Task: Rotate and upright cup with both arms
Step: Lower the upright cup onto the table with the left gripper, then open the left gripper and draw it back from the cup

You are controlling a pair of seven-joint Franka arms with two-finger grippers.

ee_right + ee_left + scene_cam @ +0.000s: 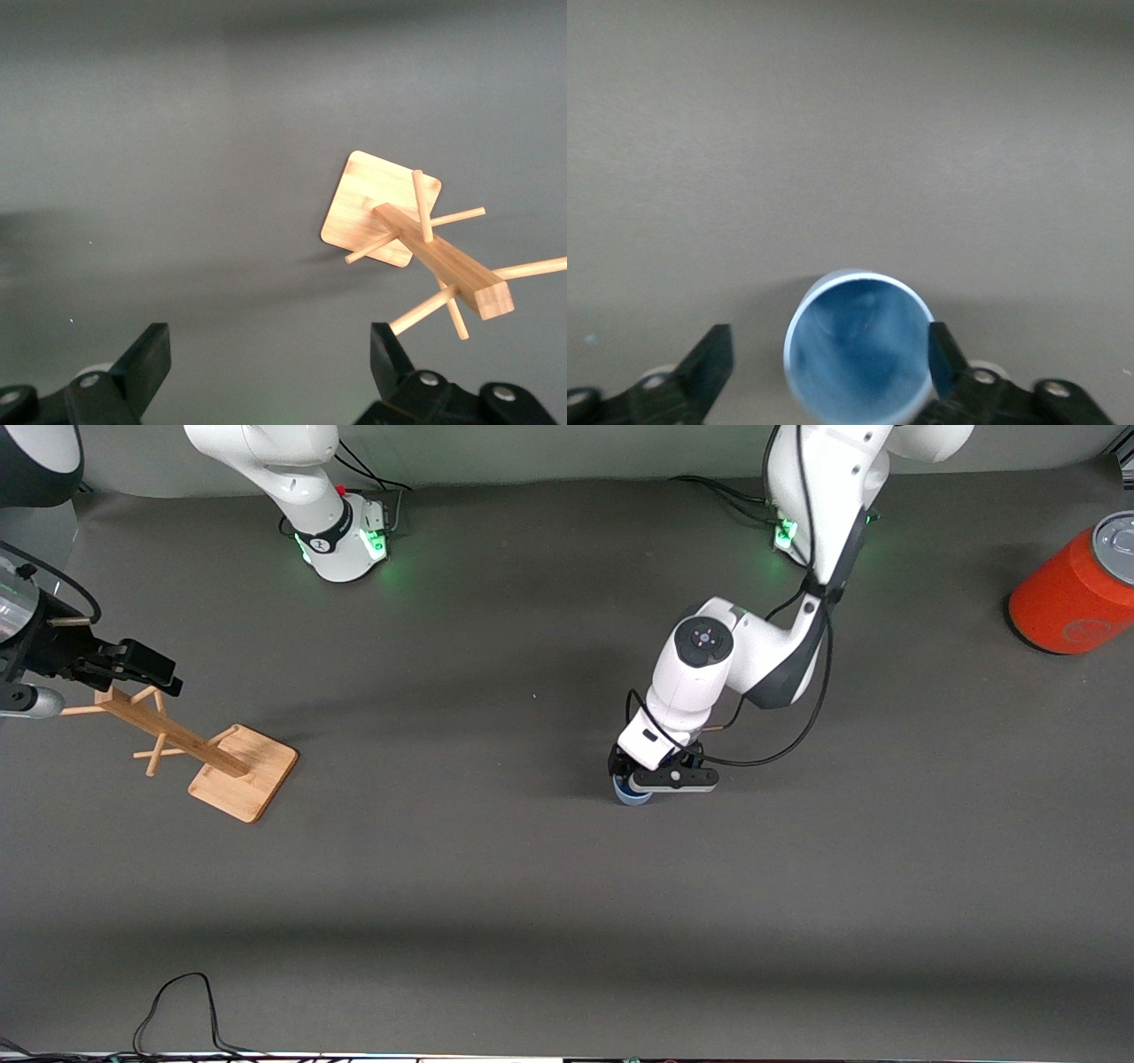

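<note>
The light-blue cup [633, 795] stands on the dark table mat near the middle, toward the left arm's end. In the left wrist view its open mouth [859, 350] faces the camera and shows the blue inside. My left gripper [634, 781] hangs straight down over it, open [828, 347]. The cup sits between the fingers: one finger [941, 354] is at the rim, the other [710, 359] stands apart from it. My right gripper [133, 666] is open and empty [268, 347], up in the air over the wooden peg rack at the right arm's end.
The wooden peg rack [208, 757] on its square base stands at the right arm's end and also shows in the right wrist view [416, 235]. A big orange can with a grey lid [1076, 589] stands at the left arm's end. A black cable [177, 1001] loops at the edge nearest the front camera.
</note>
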